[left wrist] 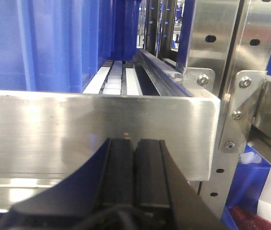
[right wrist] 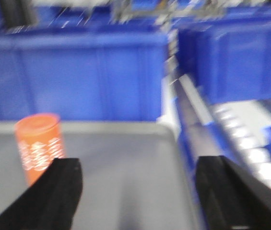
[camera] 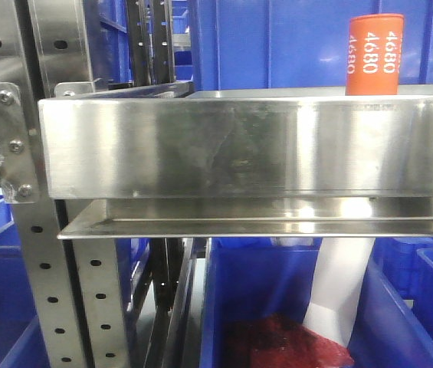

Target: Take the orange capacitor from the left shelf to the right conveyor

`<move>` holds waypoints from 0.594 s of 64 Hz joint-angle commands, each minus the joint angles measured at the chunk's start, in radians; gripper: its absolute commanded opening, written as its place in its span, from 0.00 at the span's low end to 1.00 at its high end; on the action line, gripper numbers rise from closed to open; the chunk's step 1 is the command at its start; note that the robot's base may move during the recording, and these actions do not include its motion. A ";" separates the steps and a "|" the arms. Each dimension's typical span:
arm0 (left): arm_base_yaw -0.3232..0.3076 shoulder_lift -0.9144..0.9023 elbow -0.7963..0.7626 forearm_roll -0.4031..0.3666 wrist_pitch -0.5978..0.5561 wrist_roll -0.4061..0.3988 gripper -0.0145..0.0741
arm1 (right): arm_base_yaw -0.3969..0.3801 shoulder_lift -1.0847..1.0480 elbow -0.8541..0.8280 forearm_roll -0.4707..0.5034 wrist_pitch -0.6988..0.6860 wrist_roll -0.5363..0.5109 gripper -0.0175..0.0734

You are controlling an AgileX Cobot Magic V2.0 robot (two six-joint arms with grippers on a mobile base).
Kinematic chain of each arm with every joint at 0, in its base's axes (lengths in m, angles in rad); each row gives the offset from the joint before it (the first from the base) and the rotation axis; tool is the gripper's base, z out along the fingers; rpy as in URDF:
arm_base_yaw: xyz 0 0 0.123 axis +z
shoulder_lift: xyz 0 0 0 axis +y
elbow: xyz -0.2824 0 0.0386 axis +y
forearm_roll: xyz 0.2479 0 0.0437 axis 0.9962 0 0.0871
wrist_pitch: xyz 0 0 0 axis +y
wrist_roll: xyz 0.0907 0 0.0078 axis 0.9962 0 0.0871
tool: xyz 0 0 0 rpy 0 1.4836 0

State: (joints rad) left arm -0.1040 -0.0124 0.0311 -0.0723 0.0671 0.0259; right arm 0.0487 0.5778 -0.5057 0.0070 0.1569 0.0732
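The orange capacitor (camera: 373, 54) stands upright at the right end of the left shelf (camera: 239, 146), showing above the shelf's shiny steel front lip. In the blurred right wrist view the capacitor (right wrist: 37, 143) stands on the grey shelf floor (right wrist: 125, 158), just beyond and left of my left-hand finger (right wrist: 63, 187). My right gripper (right wrist: 140, 167) is open above the shelf floor with nothing between its fingers. My left gripper (left wrist: 134, 143) is shut and empty, its tips close to the shelf's front lip (left wrist: 77, 129). The right conveyor is partly in view.
Blue plastic bins (camera: 277, 38) stand behind the shelf, and another blue bin (camera: 277, 307) below it holds red material and a white sheet. Perforated grey uprights (camera: 55, 291) with bolted brackets flank the shelf. White roller tracks (right wrist: 250, 153) run to the right.
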 commanded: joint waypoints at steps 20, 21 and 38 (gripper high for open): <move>-0.001 -0.011 -0.005 -0.002 -0.089 -0.001 0.02 | 0.249 0.363 -0.060 0.001 -0.386 -0.005 0.88; -0.001 -0.011 -0.005 -0.002 -0.089 -0.001 0.02 | 0.251 0.384 -0.060 0.001 -0.400 -0.005 0.88; -0.001 -0.011 -0.005 -0.002 -0.089 -0.001 0.02 | 0.255 0.598 -0.098 0.006 -0.596 -0.004 0.88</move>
State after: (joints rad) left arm -0.1040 -0.0124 0.0311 -0.0723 0.0671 0.0259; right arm 0.3041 1.1564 -0.5532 0.0070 -0.2984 0.0732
